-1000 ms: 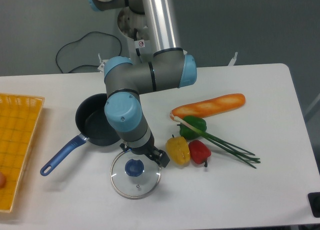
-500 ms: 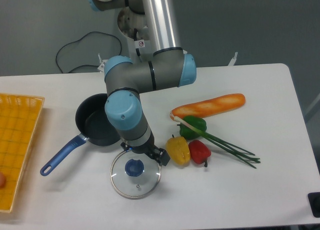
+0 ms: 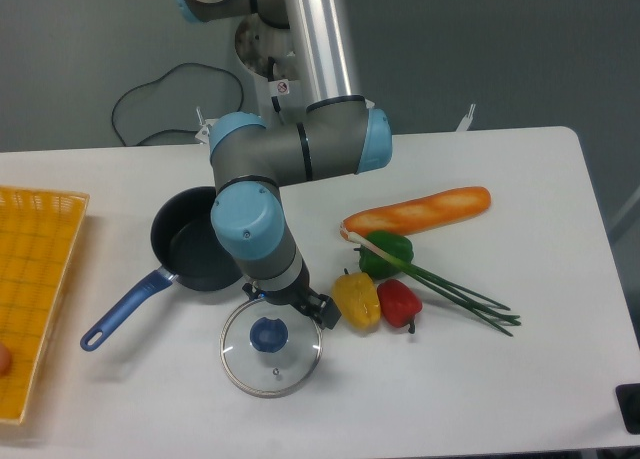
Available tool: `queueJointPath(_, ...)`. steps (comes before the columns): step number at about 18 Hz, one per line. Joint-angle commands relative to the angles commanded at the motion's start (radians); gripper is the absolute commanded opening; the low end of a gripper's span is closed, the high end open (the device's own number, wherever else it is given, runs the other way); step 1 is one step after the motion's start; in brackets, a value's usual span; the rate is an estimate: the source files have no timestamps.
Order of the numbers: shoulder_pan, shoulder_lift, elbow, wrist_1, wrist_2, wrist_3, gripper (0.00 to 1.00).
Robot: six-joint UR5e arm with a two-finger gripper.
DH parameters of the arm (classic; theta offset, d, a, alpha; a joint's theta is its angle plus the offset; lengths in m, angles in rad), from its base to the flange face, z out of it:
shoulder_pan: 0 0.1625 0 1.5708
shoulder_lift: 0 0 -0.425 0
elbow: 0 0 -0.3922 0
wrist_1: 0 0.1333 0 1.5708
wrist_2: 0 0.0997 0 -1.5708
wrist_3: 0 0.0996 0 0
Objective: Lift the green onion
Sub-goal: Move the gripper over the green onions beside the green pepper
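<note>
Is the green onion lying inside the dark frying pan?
No, the green onion lies on the table across the green pepper, well apart from the pan.

1. We observe the green onion [image 3: 432,277] lying flat on the white desk [image 3: 520,379], right of centre.
2. It is a long, thin stalk with a whitish bulb end and several slender dark green leaves.
3. The bulb end points up and to the left, just below the left end of the baguette [image 3: 418,212]; we cannot tell whether the two touch.
4. The stalk runs diagonally down to the right, crossing over the green bell pepper [image 3: 388,253].
5. The leaves fan out slightly on the bare desk, their tips ending right of the red pepper [image 3: 399,301].
6. We see nothing gripping it.
</note>
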Motion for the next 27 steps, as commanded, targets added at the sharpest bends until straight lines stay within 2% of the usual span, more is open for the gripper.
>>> queueJointPath(4, 0.009, 0.005, 0.0, 0.0, 0.002, 0.059, 0.98)
queueJointPath(6, 0.023, 0.011, -0.003, -0.003, 0.003, 0.207, 0.98)
queueJointPath(7, 0.034, 0.018, -0.024, -0.003, 0.003, 0.267, 0.98)
queueJointPath(11, 0.054, 0.029, -0.046, -0.009, 0.005, 0.428, 0.98)
queueJointPath(13, 0.078, 0.028, -0.043, -0.008, -0.03, 0.54, 0.97)
queueJointPath(15, 0.097, 0.031, -0.044, -0.014, -0.072, 0.597, 0.97)
queueJointPath(17, 0.127, 0.047, -0.048, -0.063, -0.1, 0.649, 0.97)
queueJointPath(18, 0.149, 0.066, -0.048, -0.113, -0.101, 0.678, 0.97)
queueJointPath(20, 0.176, 0.092, -0.049, -0.156, -0.106, 0.738, 0.97)
queueJointPath(25, 0.213, 0.106, -0.067, -0.176, -0.11, 0.859, 0.96)
queueJointPath(27, 0.222, 0.107, -0.104, -0.169, -0.124, 0.895, 0.96)
